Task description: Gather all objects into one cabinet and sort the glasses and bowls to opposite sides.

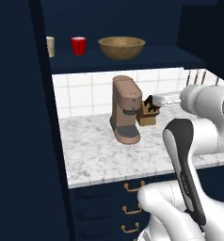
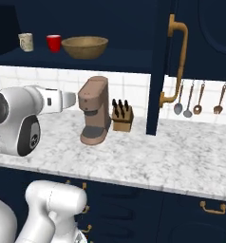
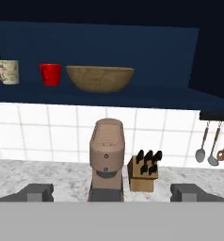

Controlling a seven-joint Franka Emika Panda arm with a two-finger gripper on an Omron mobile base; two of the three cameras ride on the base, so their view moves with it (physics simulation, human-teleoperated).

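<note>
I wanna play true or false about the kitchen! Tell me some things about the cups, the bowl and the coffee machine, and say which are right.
1. The wooden bowl sits on the cabinet shelf. True.
2. The red cup stands between the beige cup and the bowl. True.
3. The coffee machine is inside the cabinet. False: it stands on the marble counter below.
4. The gripper holds the red cup. False: its fingers are apart with nothing between them.
5. The knife block stands beside the coffee machine. True.

My two base views flank the arm, facing the counter [image 1: 100, 155]. My hand view looks level at it. All share the coffee machine [image 3: 107, 160].
</note>
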